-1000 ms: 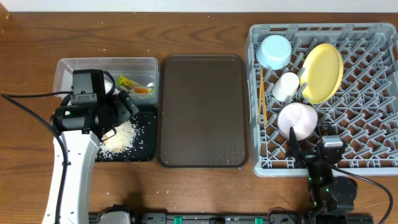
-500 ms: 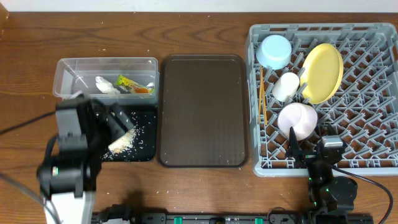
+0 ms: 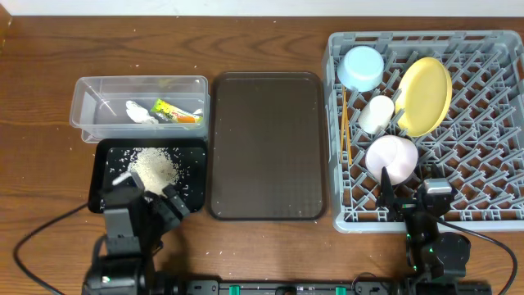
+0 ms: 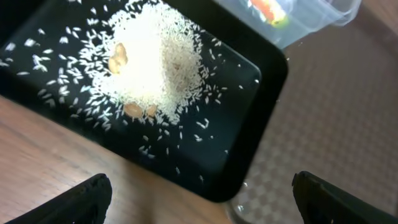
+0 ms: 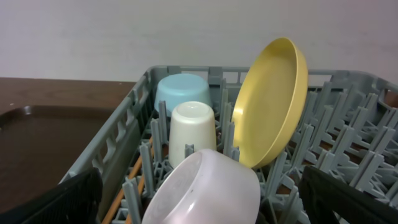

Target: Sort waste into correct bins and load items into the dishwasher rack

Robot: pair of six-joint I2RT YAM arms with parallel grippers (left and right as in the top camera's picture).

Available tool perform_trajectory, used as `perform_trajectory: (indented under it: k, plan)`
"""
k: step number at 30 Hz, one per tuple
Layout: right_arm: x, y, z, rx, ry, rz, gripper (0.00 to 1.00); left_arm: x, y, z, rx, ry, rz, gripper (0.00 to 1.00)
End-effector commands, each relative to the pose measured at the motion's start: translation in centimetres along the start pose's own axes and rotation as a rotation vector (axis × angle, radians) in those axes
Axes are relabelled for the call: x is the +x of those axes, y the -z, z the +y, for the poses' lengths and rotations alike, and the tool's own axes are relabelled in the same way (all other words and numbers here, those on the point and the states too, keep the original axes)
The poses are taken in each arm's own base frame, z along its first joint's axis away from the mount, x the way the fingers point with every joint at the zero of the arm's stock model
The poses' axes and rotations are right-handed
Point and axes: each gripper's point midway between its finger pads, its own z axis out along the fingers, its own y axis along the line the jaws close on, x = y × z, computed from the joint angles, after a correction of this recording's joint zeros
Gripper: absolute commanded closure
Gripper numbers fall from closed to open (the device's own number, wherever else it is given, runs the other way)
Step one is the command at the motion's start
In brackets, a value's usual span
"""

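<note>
Wooden table (image 3: 41, 49) bears black tray (image 3: 199, 184), apparently just beyond left fingers (image 4: 81, 202).

No legible text — snack wrapper (image 3: 178, 110) print unreadable.

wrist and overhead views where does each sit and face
Overhead: above the table, facing straight down; left end effector and right end effector at bottom.
Left wrist: faces down at rice on the black tray; own fingertips in corners.
Right wrist: low, faces across the rack at the yellow plate; fingertips in corners.
Shared: overhead and left wrist both see the black tray.
</note>
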Motion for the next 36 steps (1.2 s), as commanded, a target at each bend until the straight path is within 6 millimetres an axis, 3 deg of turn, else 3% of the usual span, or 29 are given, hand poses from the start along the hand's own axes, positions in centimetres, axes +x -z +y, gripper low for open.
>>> perform_trajectory:
  k: [1,7,16,36]
  plan:
    - [0.0,0.0,-0.6,0.027,0.013,-0.002,0.01,0.6,-1.1,0.3,0.029,0.019,-0.049,0.04]
    - [0.0,0.0,-0.6,0.027,0.013,-0.002,0.01,-1.5,-2.1,-1.0,0.159,0.029,-0.253,0.04]
    - [0.0,0.0,-0.6,0.027,0.013,-0.002,0.01,-4.8,-1.0,-3.1,0.328,0.025,-0.515,0.04]
    - [0.0,0.0,-0.6,0.027,0.013,-0.001,0.01,-5.1,-0.5,-4.4,0.435,-0.072,-0.671,0.04]
